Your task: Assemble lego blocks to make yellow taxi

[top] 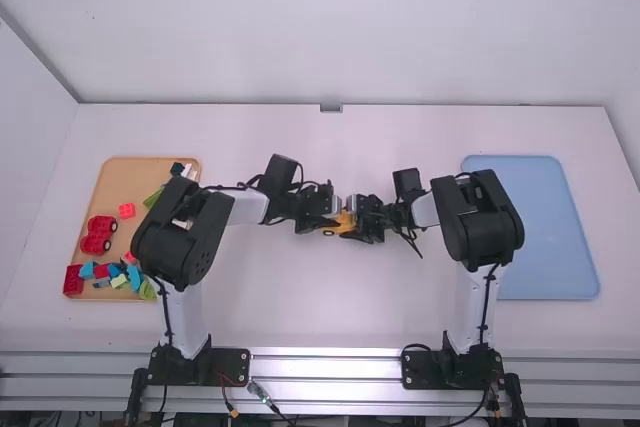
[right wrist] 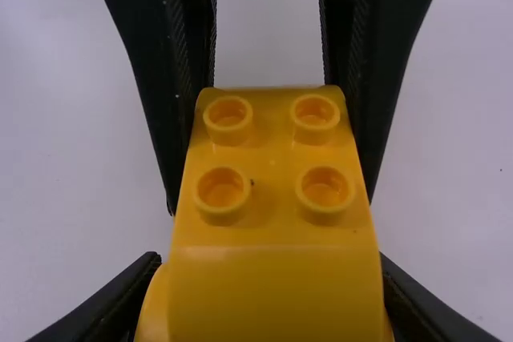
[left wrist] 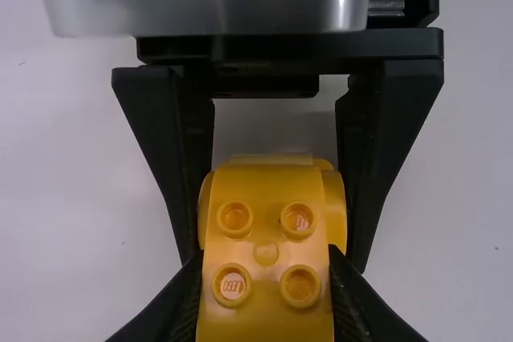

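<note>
The left hand [left wrist: 266, 298] and right hand [right wrist: 268, 302] each clamped the yellow studded taxi body [top: 344, 220] between the arms over the worktop [top: 320, 297], opposite ends gripped, presumably to pass it from the left hand to the right.

Yellow lego piece [top: 344, 218]: glossy, w/ rounded flanks; four round studs, in two rows, seen in each wrist view. Poss. several blocks joined, seams being hard to make out. Pos. (high view): well apart from tan tray [top: 120, 182], to its R.
</note>
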Controlling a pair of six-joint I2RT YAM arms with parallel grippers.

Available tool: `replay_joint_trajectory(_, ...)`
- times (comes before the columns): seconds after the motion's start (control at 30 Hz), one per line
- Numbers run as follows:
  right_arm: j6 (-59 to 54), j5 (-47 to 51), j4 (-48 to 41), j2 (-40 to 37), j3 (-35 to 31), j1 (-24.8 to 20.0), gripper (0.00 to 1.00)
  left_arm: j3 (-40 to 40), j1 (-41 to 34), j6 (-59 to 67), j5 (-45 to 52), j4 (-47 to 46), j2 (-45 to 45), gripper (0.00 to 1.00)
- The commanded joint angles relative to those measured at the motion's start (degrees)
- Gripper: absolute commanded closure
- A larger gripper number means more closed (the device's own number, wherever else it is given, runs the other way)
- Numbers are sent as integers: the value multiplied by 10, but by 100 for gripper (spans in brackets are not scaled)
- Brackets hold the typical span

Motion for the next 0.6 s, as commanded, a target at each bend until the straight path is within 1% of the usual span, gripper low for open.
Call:
replay_joint_trajectory(0.0, -8, 10, -1, 10, -4, 4, 56, -42, -2, -12, -211, -31, 87, 98)
replay_joint_trajectory(0.23, -8, 10, -1, 10, -4, 3, 56, -38, -2, -11, -236, -29, 87, 98)
replay_joint_trajectory(0.57, -8, 10, 1, 10, -3, 3, 57, -38, -5, -11, -238, -32, 61, 98)
